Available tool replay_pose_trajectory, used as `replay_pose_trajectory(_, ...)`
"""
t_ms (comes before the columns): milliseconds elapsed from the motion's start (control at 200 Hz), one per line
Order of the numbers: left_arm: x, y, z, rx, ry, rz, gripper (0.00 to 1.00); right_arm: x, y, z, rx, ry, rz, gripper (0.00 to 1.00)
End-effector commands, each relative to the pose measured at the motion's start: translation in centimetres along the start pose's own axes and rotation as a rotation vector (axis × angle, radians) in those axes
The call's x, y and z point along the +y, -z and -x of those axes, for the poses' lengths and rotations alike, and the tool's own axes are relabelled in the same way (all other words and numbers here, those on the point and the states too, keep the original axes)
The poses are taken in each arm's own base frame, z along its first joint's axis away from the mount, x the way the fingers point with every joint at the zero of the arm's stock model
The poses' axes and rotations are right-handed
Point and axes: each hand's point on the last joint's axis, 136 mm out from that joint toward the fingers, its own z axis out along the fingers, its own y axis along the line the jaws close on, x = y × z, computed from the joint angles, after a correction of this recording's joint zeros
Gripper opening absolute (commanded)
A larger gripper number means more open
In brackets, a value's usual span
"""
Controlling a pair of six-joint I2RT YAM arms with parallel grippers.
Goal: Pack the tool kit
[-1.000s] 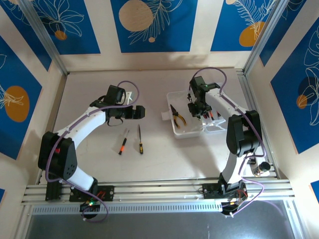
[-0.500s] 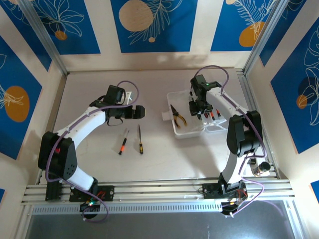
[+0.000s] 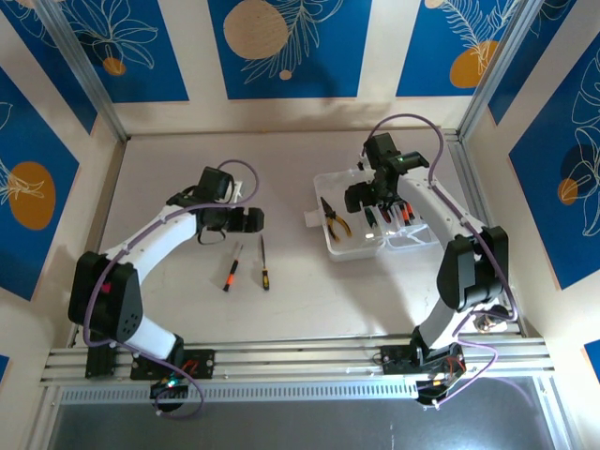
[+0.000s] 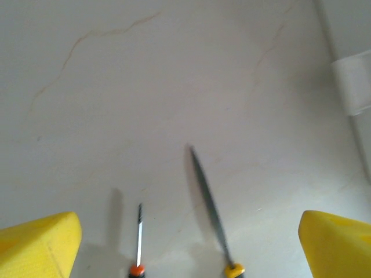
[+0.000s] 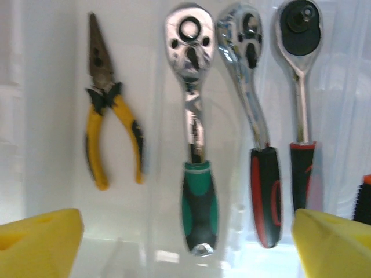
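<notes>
Table [image 3: 281, 291]: pale top; all the tools and the case lie on it.
Left arm [image 3: 159, 230]: reaches from 7 o'clock up toward the table's centre.
Right arm [image 3: 441, 211]: reaches from 5 o'clock and bends over the case.
Case [image 3: 349, 247]: clear plastic, open, at 3 o'clock of the table's centre, with its white handle [image 3: 309, 217] on the 9 o'clock side.
Left hand [image 3: 251, 220] [image 4: 188, 243]: released, yellow fingers [image 4: 40, 243] spread wide with nothing between them, above the two screwdrivers.
Right hand [image 3: 361, 199] [image 5: 188, 243]: released, fingers [image 5: 40, 240] wide apart and grasping nothing, above the case's contents.
Ratchets: three lie side by side in the case, heads toward 12 o'clock in the right wrist view: green-handled ratchet [image 5: 194, 145], red-and-black ratchet [image 5: 258, 145], and black-headed ratchet [image 5: 300, 87].
Pliers [image 3: 335, 217] [image 5: 113, 139]: yellow-handled, inside the case at its 9 o'clock end, well apart from the green-handled ratchet.
Orange screwdriver [image 3: 229, 272] [image 4: 139, 231]: on the table at 8 o'clock of centre, outside the case.
Black screwdriver [image 3: 264, 267] [image 4: 210, 202]: yellow-tipped handle, just at 3 o'clock of the orange one, not touching it.
</notes>
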Motion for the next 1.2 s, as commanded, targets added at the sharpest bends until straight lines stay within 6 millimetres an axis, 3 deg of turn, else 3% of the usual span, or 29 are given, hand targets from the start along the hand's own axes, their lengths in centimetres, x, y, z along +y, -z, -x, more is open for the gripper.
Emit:
replay_pose_trajectory(0, 3.2, -0.4, -3.9, 0.110, 0.007, 0.128, 0.91, 2.6, 1.9, 0.4, -0.053, 0.034, 0.093, 0.99)
replay_pose_trajectory(225, 4.5, -2.0, -9.1, 0.221, 0.046, 0.171, 0.74, 4.2, 2.3, 0.5, -0.075, 0.041, 0.141, 0.99)
replay_pose_trajectory(470, 4.4, -3.7, -11.8, 0.286, 0.063, 0.166, 0.60, 4.4, 2.0, 0.0, -0.061, 0.040, 0.145, 0.99)
replay_pose_trajectory(680, 4.2, -4.9, -12.1, 0.303, 0.062, 0.162, 0.50, 4.5, 2.1, -0.3, -0.061, 0.040, 0.146, 0.99)
replay_pose_trajectory(915, 3.9, -6.0, -12.1, 0.316, 0.040, 0.174, 0.21, 4.5, 2.2, -0.8, -0.062, 0.040, 0.147, 0.99)
replay_pose_trajectory(1136, 3.3, -5.9, -11.8, 0.310, 0.032, 0.152, 0.00, 4.5, 2.1, -1.1, -0.060, 0.040, 0.149, 0.99)
replay_pose_trajectory(1196, 2.6, -5.6, -11.2, 0.290, 0.026, 0.117, 0.00, 4.5, 2.1, -1.3, -0.059, 0.044, 0.153, 0.99)
